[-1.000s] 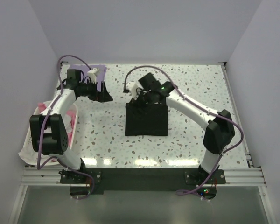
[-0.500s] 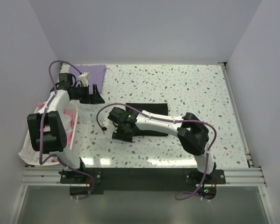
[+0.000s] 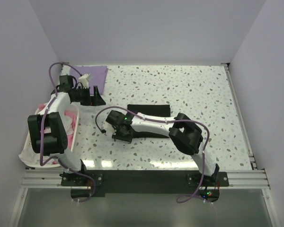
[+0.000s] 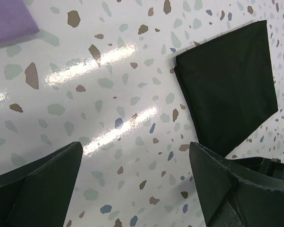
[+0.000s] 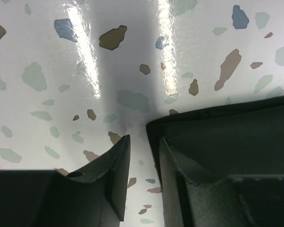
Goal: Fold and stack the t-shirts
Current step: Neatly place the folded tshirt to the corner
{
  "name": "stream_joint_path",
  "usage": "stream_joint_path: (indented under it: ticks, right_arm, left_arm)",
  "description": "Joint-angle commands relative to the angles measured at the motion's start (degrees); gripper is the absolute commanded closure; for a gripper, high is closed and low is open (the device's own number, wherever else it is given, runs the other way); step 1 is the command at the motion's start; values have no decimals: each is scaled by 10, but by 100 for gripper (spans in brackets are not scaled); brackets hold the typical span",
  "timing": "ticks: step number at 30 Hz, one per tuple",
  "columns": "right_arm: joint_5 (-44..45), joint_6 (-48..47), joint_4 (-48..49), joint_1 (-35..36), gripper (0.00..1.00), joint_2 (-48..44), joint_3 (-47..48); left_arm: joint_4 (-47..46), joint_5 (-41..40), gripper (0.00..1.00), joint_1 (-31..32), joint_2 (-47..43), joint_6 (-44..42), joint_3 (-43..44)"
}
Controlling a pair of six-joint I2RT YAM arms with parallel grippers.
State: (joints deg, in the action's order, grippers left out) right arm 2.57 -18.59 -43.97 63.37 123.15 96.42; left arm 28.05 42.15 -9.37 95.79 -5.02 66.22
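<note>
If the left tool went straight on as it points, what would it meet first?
Most likely the bare table, straight ahead of the open left tool; the black shirt lies off to one side of that line. Depth is unclear.

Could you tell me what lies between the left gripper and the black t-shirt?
Only bare speckled tabletop separates left gripper from black t-shirt: left wrist view.

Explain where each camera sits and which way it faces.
Top external: above and behind, looking down at the table; left arm, right arm show.
Left wrist: looks down past the left end effector at the black t-shirt and lavender t-shirt.
Right wrist: close above the black t-shirt's edge; right end effector shows.
Shared: black t-shirt, all three.
</note>
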Motion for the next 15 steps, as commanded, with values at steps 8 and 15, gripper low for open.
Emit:
stream_joint_path:
  ticks: [8, 15]
  right_arm:
    - [25, -23, 59, -11, 70, 3, -39]
    - [-13, -34, 54, -41, 100, -19, -43]
  left_arm:
    - [-54, 7, 0, -6, -5, 23, -45]
    - [-87, 21, 3, -6, 0, 65, -70]
